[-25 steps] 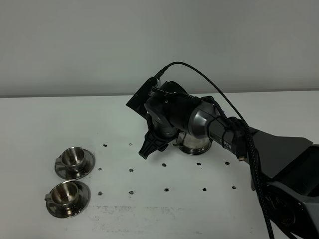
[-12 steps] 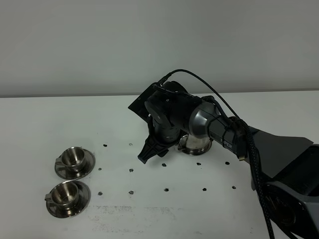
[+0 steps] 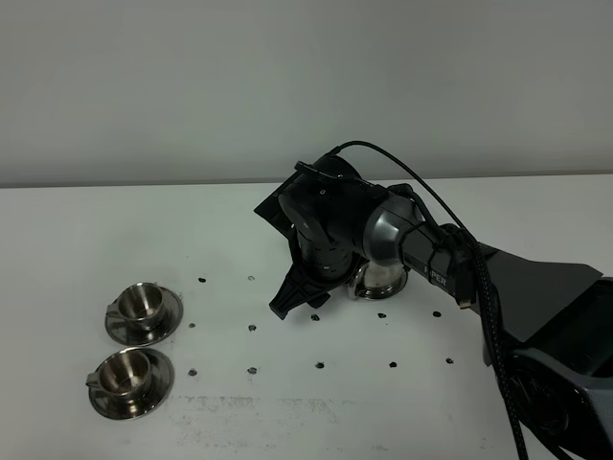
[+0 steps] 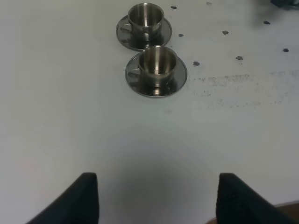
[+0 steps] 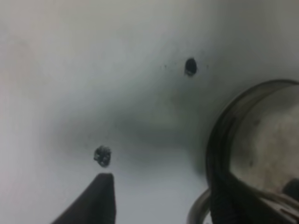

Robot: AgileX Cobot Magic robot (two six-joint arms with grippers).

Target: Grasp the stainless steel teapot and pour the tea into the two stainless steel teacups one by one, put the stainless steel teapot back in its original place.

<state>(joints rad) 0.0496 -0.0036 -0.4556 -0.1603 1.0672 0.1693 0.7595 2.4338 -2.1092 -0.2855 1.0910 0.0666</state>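
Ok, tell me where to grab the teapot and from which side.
Grip the stainless steel teapot by what looks like its thin loop handle, at the pot's side. Come down from above with the right gripper, jaws either side of the loop: the pot stands upright on its flared base, and its round mirror-smooth body would likely slip.

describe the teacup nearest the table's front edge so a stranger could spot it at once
On the white table, look at the left side, where two shiny steel cups stand together. The one meant is the front teacup; it matches the rear teacup in looks, but sits closer to the near edge and slightly further left.
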